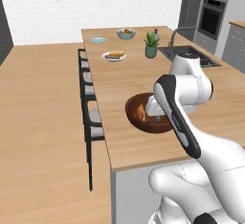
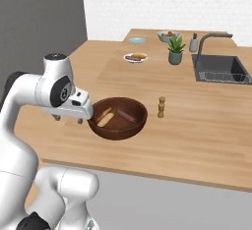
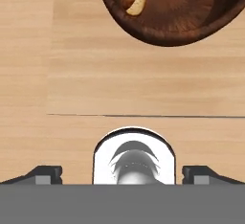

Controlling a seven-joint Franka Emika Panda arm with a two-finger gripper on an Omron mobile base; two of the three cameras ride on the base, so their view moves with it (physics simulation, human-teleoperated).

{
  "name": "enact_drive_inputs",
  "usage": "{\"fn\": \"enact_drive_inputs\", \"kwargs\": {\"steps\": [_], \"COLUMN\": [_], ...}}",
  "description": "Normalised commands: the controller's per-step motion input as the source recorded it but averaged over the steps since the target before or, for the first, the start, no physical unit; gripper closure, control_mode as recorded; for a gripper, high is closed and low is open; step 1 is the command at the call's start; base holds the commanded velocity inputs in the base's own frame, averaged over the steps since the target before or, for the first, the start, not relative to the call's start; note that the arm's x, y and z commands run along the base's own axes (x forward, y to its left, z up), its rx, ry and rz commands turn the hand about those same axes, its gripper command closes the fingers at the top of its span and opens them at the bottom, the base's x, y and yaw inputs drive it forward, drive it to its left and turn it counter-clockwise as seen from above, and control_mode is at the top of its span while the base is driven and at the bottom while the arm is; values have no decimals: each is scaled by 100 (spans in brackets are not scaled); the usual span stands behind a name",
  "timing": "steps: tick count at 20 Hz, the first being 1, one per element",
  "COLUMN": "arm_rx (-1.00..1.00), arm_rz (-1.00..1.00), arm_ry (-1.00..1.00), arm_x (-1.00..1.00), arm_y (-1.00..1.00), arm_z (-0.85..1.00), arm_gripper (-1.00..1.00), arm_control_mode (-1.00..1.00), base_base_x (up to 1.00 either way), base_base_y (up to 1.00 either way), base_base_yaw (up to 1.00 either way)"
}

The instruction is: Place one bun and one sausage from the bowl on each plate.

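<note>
I have the end effector spread wide and empty, hovering over bare worktop just short of the bowl, whose rim sits at about 1 o'clock in the hand view. Inside the bowl I see a bun and a sausage lying side by side. Far up the worktop, near 12 o'clock in the right base view, the white plate carries a bun and sausage, with the blue plate beyond it.
</note>
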Motion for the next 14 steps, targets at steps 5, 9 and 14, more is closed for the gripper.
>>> {"fn": "enact_drive_inputs", "kwargs": {"steps": [5,9,14], "arm_rx": [5,12,5], "arm_rz": [-5,-9,-4], "arm_ry": [0,0,0], "arm_x": [33,80,100], "arm_y": [-23,-44,-7], "arm_z": [-6,-7,-17], "arm_gripper": [-100,-100,-100], "arm_control_mode": [-100,-100,-100], "base_base_x": [8,0,0], "base_base_y": [-11,0,0], "base_base_yaw": [0,0,0]}}
